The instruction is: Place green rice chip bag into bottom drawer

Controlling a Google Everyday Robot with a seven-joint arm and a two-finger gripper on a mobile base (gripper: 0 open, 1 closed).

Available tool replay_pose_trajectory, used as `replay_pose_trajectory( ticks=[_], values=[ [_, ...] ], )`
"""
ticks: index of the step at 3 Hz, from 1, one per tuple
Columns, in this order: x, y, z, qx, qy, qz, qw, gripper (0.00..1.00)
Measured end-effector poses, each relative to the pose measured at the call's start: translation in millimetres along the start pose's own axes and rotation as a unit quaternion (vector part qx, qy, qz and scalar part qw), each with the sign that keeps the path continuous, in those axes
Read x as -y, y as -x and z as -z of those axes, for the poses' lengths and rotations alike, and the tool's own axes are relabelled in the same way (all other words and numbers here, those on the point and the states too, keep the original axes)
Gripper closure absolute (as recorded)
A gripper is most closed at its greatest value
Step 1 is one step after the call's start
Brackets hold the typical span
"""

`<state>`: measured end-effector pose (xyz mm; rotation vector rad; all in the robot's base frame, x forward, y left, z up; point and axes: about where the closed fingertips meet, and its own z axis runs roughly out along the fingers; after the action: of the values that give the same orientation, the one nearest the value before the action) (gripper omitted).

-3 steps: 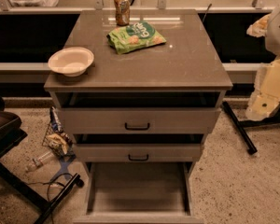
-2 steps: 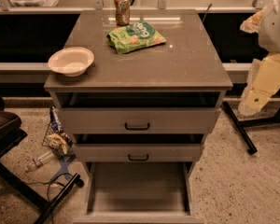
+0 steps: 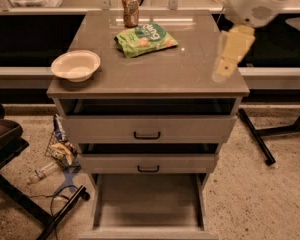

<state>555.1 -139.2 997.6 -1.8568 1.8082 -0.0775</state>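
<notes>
The green rice chip bag (image 3: 146,39) lies flat on the grey cabinet top (image 3: 155,74), towards the back, just in front of a brownish drink can (image 3: 130,10). The bottom drawer (image 3: 147,204) is pulled out at the foot of the cabinet, and its tray shows nothing in it. My gripper (image 3: 226,64) hangs from the white arm (image 3: 255,4) above the top's right edge. It is to the right of the bag, well apart from it, and holds nothing that I can see.
A white bowl (image 3: 75,65) sits at the top's left front. The two upper drawers, top (image 3: 147,129) and middle (image 3: 148,163), have black handles and stand slightly out. Litter and a bottle (image 3: 57,151) lie on the floor at left, by a black chair (image 3: 5,139). A black stand leg (image 3: 255,136) is at right.
The arm has swung left from beside the cabinet, and the gripper now hangs over the top's right edge. The bag, can, bowl and drawers have not moved.
</notes>
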Motion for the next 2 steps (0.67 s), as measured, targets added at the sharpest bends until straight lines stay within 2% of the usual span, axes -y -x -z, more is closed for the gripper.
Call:
replay_pose_trajectory(
  ticks=[1,2],
  values=[
    [49.4,32.0,-21.9,0.031,-0.014,0.042,0.9985,0.0],
    [49.4,32.0,-21.9,0.031,-0.014,0.042,0.9985,0.0]
  ],
)
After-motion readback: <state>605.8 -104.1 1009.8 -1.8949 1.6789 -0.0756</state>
